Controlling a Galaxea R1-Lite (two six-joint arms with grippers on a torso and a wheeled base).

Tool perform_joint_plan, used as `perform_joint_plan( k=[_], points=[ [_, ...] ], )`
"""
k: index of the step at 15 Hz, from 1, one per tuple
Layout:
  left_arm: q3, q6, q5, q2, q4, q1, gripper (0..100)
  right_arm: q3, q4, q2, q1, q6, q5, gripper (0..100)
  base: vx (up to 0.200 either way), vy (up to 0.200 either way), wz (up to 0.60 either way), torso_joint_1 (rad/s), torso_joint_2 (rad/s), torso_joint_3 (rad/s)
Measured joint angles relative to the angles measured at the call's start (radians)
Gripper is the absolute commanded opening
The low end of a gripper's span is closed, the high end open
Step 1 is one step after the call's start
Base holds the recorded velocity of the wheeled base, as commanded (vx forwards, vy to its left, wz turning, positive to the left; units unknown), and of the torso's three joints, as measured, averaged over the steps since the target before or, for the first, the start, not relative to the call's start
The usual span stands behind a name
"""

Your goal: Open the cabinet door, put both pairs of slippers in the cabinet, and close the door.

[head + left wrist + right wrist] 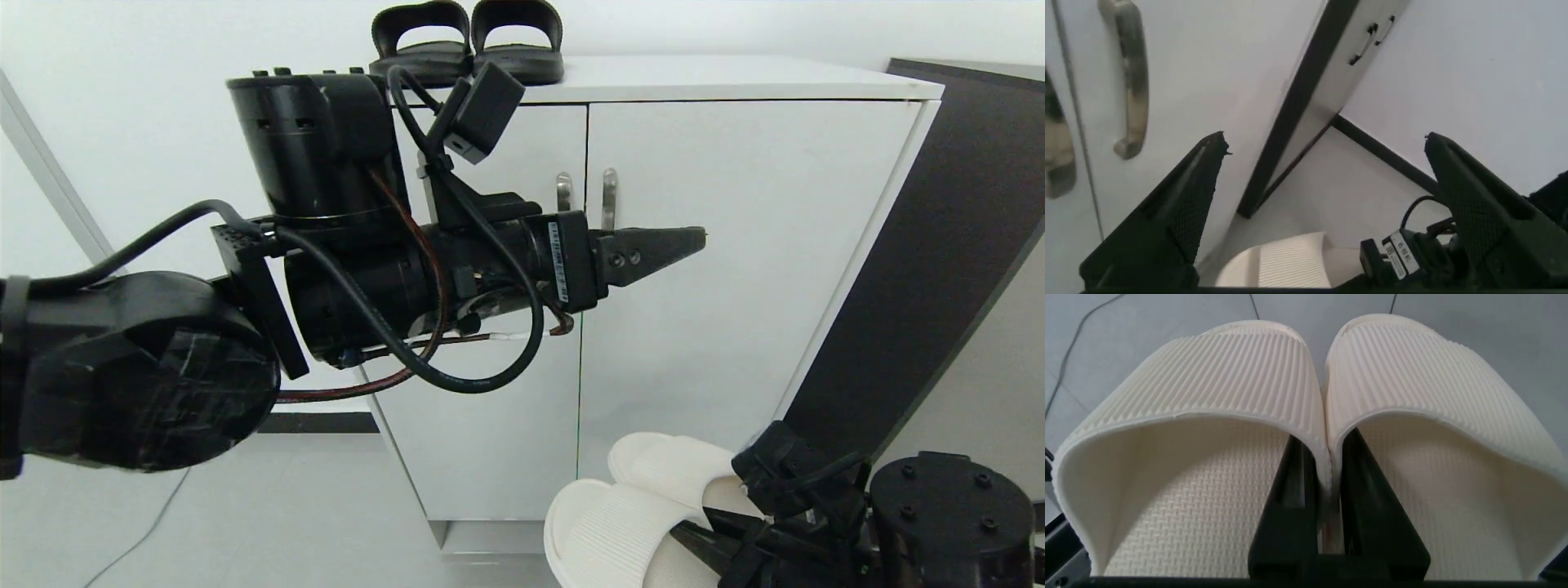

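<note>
Cabinet: The white two-door cabinet (735, 269) stands shut, its two slim metal bar handles (608, 196) side by side at the centre seam.
Left arm: The left gripper (694, 237) hangs level in front of the doors, just beside the handles. Its jaws are spread wide and hold nothing.
Right arm: Low at the near right, the right gripper (1321, 498) has its jaws clamped on the touching inner walls of the pair of cream ribbed foam slippers (629, 506). The toes point away from the arm.
Second pair: The black rubber slide slippers (467, 41) sit together on the cabinet's top, above the left door.
Stage: By this onlooker's reckoning, door-opening has not begun, and both pairs are outside the cabinet.
Risk at the handle: The handles sit so close together that wide jaws could catch both. They could also slip off the slim bar, leaving the door shut.
Risk below: A swinging door may strike the cream pair held low before the doors. The pinch on two soft walls looks liable to let one slipper slide free.
</note>
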Motion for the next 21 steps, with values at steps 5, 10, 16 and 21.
perform_joint_plan(
  k=[5, 10, 16, 21],
  points=[
    [-0.062, 0.033, 0.051, 0.086, -0.013, 0.040, 100, 0.000, 0.000, 0.005, 0.000, 0.002, 0.000, 0, 0.000, 0.000, 0.00, 0.000, 0.00, 0.000],
    [-0.093, 0.044, 0.070, 0.119, -0.013, 0.080, 100, 0.000, 0.000, 0.018, -0.004, 0.004, 0.000, 0, 0.000, 0.000, 0.00, 0.000, 0.00, 0.000],
    [-0.162, 0.045, 0.088, 0.180, -0.014, 0.083, 100, 0.000, 0.000, 0.020, -0.004, 0.004, 0.000, 0, 0.000, 0.000, 0.00, 0.000, 0.00, 0.000],
    [-0.170, 0.049, 0.092, 0.193, -0.016, 0.083, 0, 0.000, 0.000, 0.020, -0.005, 0.004, 0.002, 0, 0.000, 0.000, 0.00, 0.000, 0.00, 0.000]
  ],
)
